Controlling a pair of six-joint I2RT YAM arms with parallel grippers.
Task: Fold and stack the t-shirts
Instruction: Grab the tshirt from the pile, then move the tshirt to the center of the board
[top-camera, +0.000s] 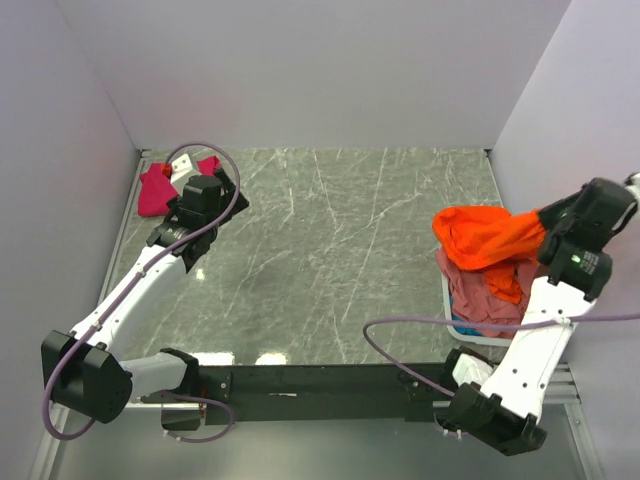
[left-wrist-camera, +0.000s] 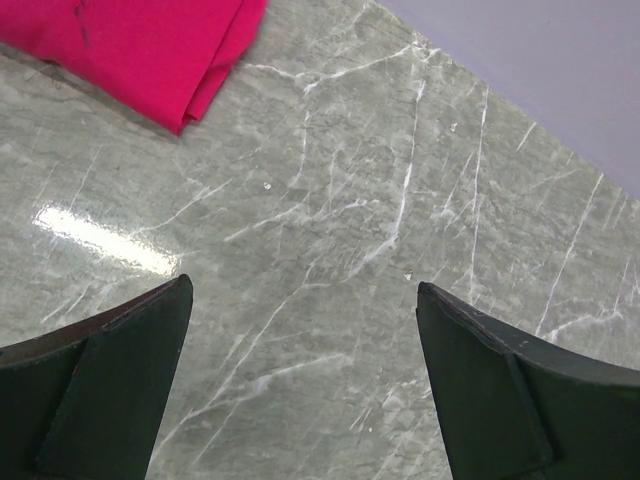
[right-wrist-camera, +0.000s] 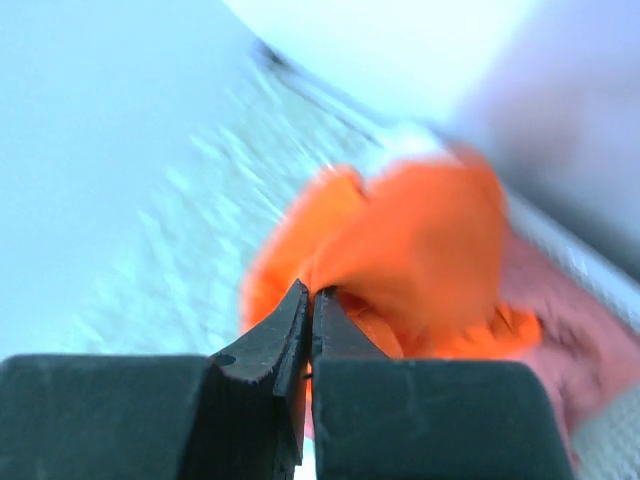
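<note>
- Overhead view: the right gripper (top-camera: 543, 228) is clamped on a bright orange cloth t-shirt (top-camera: 480, 235). The shirt hangs bunched from it above the white plastic lattice basket (top-camera: 447, 292) at the table's right side. A dusty rose-pink cloth t-shirt (top-camera: 490, 295) and a scrap of blue cloth (top-camera: 468, 328) lie in the basket beneath.
- Same view: the left gripper (top-camera: 205, 195) hovers near the far left corner, just beside a folded magenta-pink cloth t-shirt (top-camera: 153, 192) on the grey marble-patterned table (top-camera: 330, 260).
- Left wrist view: the jaws stand wide apart and hold nothing, with bare marble between them. The magenta-pink shirt (left-wrist-camera: 150, 50) lies beyond the fingertips, not touching them.
- Right wrist view, blurred: the jaws are pressed together on a small pinch of orange cloth (right-wrist-camera: 420, 250). Rose-pink cloth (right-wrist-camera: 590, 340) shows at the lower right.
- The step in hand looks like drawing the orange shirt out of the basket. It should be raised until its hem clears the rim and the rose-pink shirt, so nothing drags along.
- It can then go to the open middle of the table. The idle left gripper should take a second corner there, since one small pinch may slip and leaves the cloth bunched.
</note>
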